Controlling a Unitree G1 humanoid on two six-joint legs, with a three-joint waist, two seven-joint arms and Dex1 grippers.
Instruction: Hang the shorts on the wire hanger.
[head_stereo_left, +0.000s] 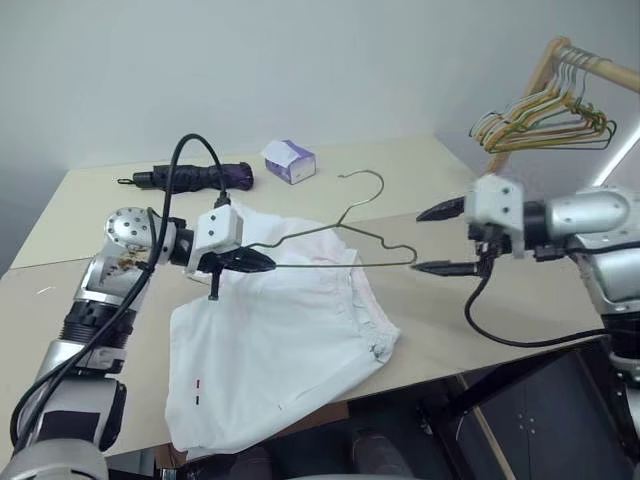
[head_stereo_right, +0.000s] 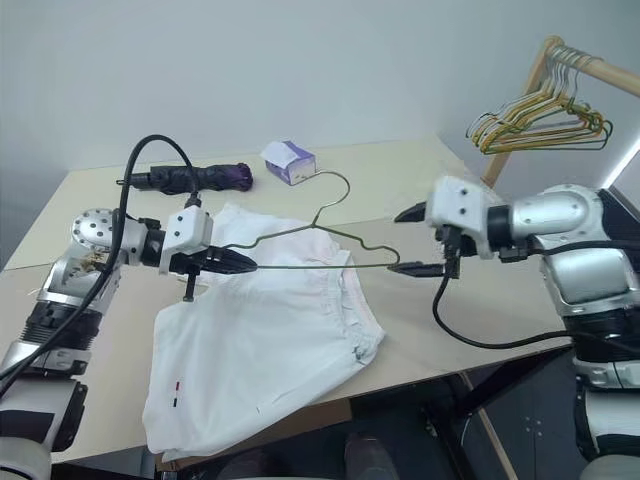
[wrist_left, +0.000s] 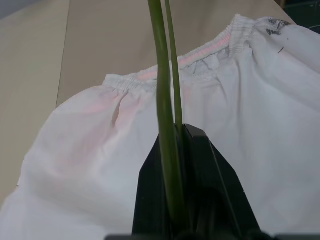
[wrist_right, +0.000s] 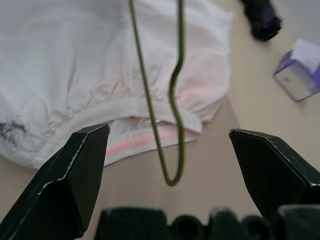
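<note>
1. Wire hanger (head_stereo_left: 330, 245): thin grey-olive wire, held level above the surface (head_stereo_left: 420, 170). The left gripper (head_stereo_left: 245, 262) has its jaws pressed together on one shoulder end. The opposite shoulder end reaches to just short of the right gripper (head_stereo_left: 440, 238), between its 2 fingers and apart from both. Hook rises away from both grippers. The left wrist view shows 2 runs of wire (wrist_left: 167, 100) pinched in the dark jaws; the right wrist view shows the free bent end (wrist_right: 172, 150) hanging in the gap.

2. Shorts (head_stereo_left: 280, 330): white cloth, lying flat on the surface under the hanger and below the left jaws, one leg draping over the near edge. 2 small marks, red and dark, near the hem, seen from the head views. The wrist views show the gathered waistband (wrist_left: 200, 55) with a pink tinge, and a dark smudge at its end.

3. Right gripper: jaws spread wide, holding nothing.

4. Purple-and-white box (head_stereo_left: 289, 160): on the surface beyond the hanger hook.

5. Black-and-purple folded umbrella (head_stereo_left: 195, 178): beyond the left jaws, lying flat.

6. Bunched yellow and green hangers (head_stereo_left: 545, 120): on a wooden rail above and beyond the right jaws.
</note>
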